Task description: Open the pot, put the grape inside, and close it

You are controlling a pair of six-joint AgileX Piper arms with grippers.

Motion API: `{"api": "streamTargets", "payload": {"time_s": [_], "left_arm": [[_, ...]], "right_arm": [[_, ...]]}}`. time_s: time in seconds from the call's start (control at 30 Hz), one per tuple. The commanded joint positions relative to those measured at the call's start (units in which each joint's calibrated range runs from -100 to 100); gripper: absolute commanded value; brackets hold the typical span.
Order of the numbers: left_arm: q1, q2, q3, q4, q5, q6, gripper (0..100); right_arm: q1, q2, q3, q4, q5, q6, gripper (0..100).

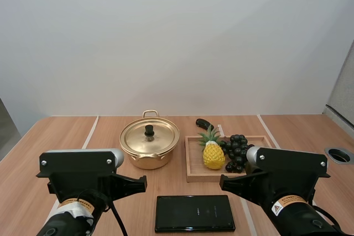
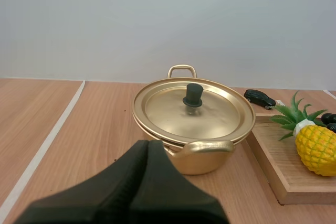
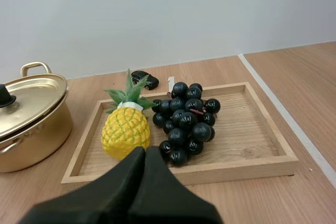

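Both grippers are clenched on nothing: the left gripper (image 2: 147, 145) points at the pot (image 2: 220, 161), the right gripper (image 3: 145, 151) at the tray (image 3: 210, 170). The lid (image 1: 135, 135) sits flat on the pot, so opening is the step in hand. The grapes (image 3: 185, 121) lie in the tray at 3 o'clock from the pineapple (image 3: 125, 132), and the tray stands at 3 o'clock from the pot on the worktop (image 1: 66, 136). The left gripper probably has to spread, reach toward 12 o'clock and pinch the lid's black knob (image 2: 192, 95).
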Motion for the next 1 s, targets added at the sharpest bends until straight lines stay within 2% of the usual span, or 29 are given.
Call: {"api": "streamTargets", "payload": {"time_s": [0.0,0.97], "left_arm": [[-0.02,-0.2,0.0,3.7,-26.4,1.3,0],[-0.2,-0.2,0.0,3.7,-26.4,1.3,0]], "right_arm": [[-0.1,-0.4,0.0,-10.7,-24.2,-0.5,0],[-0.1,-0.4,0.0,-10.0,-23.4,-0.3,0]]}}
